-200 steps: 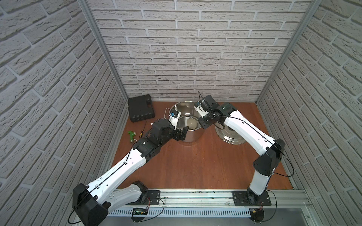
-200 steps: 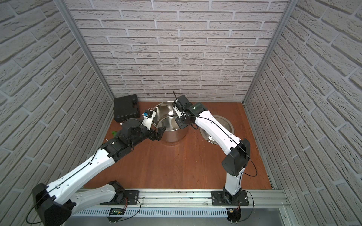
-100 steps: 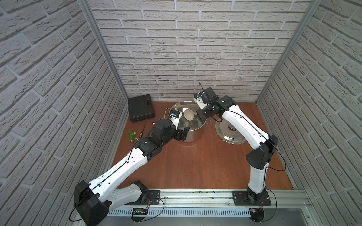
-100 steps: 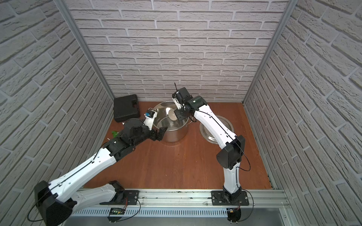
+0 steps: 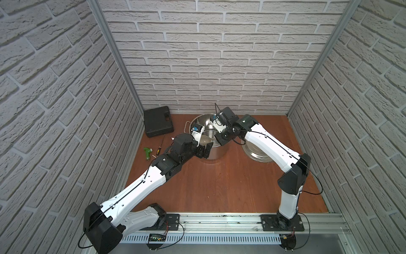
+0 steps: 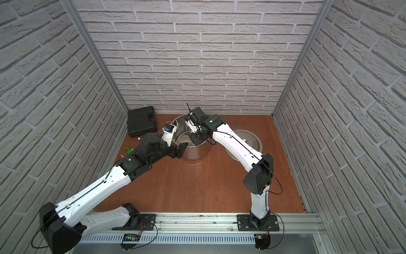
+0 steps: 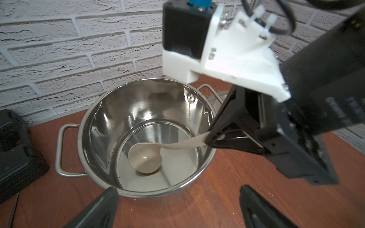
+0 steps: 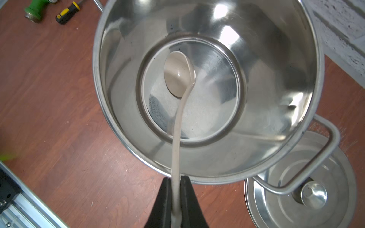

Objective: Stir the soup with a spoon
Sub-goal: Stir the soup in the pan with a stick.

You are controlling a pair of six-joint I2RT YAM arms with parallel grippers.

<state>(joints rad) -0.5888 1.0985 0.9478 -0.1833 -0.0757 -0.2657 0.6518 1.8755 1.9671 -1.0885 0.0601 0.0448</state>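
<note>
Cream-beige plastic, the spoon (image 8: pixel 178 75) looks light and fairly stiff. Its slim handle may flex a little under a sideways push, and its glossy skin could twist in a pinch.

The right tool (image 8: pixel 175 178) is clenched on the upper stretch of the handle, one black finger flat against each side. That seems the sound place to hold it, high up, with the whole length below free to reach down.

From this tool the handle runs over the nearest rim and down into the steel pot (image 8: pixel 276 88). The round bowl sits low over the pot's floor, a little off centre; whether it touches cannot be told. No liquid shows inside. The pot looks heavy enough not to shift under a light sweep.

The left tool (image 7: pixel 177 194) is released, jaws wide, just outside the rim and holding nothing. The lid (image 8: pixel 276 209) lies flat on the bench (image 8: pixel 59 98), just beside the right tool.
</note>
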